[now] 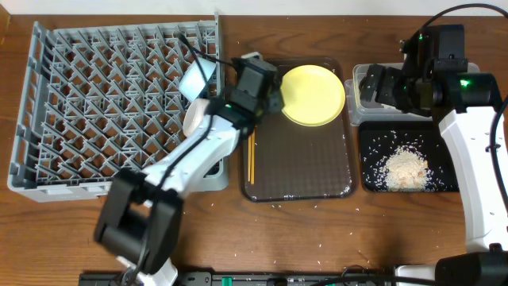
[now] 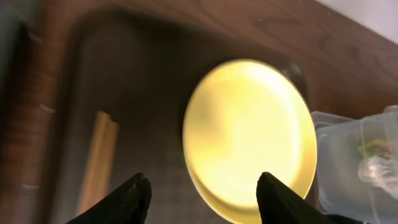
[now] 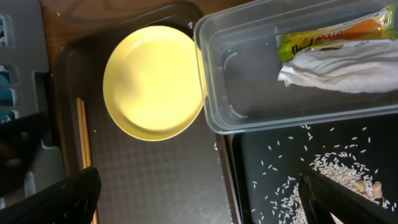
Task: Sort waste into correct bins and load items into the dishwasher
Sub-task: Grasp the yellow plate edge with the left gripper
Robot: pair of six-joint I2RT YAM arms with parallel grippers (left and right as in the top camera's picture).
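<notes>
The round yellow plate (image 1: 313,95) lies at the back of the dark brown tray (image 1: 302,171). My left gripper (image 1: 275,97) is open and empty just left of the plate, whose near rim shows between the fingers (image 2: 202,190) in the left wrist view (image 2: 249,137). The chopsticks (image 1: 250,159) lie along the tray's left edge. The clear tub (image 3: 242,99) holds the yellow-green wrapper (image 3: 329,36) and the white napkin (image 3: 345,68). Rice (image 1: 405,168) lies in the black tray (image 1: 373,181). My right gripper (image 3: 199,186) is open and empty above the tub.
The grey dish rack (image 1: 79,103) fills the left side. A light blue bowl (image 1: 195,78) and a white cup (image 1: 194,117) stand at its right edge. A few rice grains lie loose on the dark brown tray.
</notes>
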